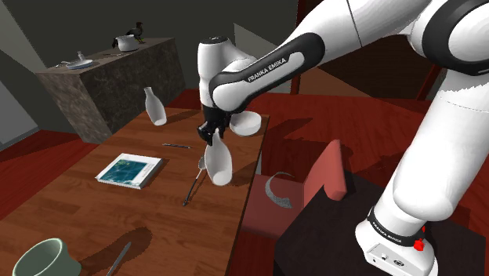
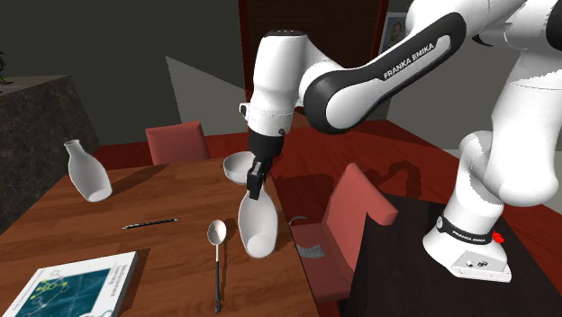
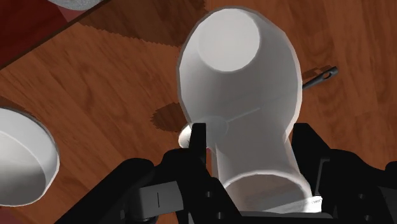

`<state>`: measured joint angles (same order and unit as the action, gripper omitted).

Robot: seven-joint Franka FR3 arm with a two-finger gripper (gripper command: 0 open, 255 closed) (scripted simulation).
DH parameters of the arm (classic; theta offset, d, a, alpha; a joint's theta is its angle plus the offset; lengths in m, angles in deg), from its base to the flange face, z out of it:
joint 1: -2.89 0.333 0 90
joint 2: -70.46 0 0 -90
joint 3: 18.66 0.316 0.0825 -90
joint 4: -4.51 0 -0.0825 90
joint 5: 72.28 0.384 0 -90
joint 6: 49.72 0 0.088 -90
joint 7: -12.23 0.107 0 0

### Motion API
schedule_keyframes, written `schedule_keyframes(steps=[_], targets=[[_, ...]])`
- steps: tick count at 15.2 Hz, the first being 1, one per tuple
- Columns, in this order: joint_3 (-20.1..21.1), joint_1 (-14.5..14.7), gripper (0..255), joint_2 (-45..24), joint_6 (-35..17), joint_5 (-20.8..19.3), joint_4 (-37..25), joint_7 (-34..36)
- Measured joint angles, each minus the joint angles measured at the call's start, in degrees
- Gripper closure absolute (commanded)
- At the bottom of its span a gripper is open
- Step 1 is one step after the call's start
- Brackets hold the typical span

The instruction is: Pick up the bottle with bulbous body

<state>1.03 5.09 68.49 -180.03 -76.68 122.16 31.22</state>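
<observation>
White bottle with a bulbous body and narrow neck [image 1: 219, 163] hangs at the centre of the shoulder view, close to the right-hand edge of the brown wooden table [image 1: 70, 212]. In the wrist view we see its shadow lying apart from it on the wood. We follow the white arm [image 1: 266, 67] in from the upper right, bending at the elbow, wrist pointing straight down. The black gripper [image 1: 215, 135] is closed part-way, both fingers [image 3: 198, 143] pressed on the bottle's neck, with the body hanging below. Near it we spot a metal spoon [image 2: 216, 236] and a white bowl [image 2: 238, 167]. A second white bottle [image 2: 87, 171] stands well apart at the second exterior view's left.
</observation>
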Motion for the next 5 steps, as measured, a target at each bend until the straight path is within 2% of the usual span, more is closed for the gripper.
schedule_keyframes(steps=[5], targets=[[0.0,-0.1,255,1.0,3.5,0.7,-2.5,-0.6]])
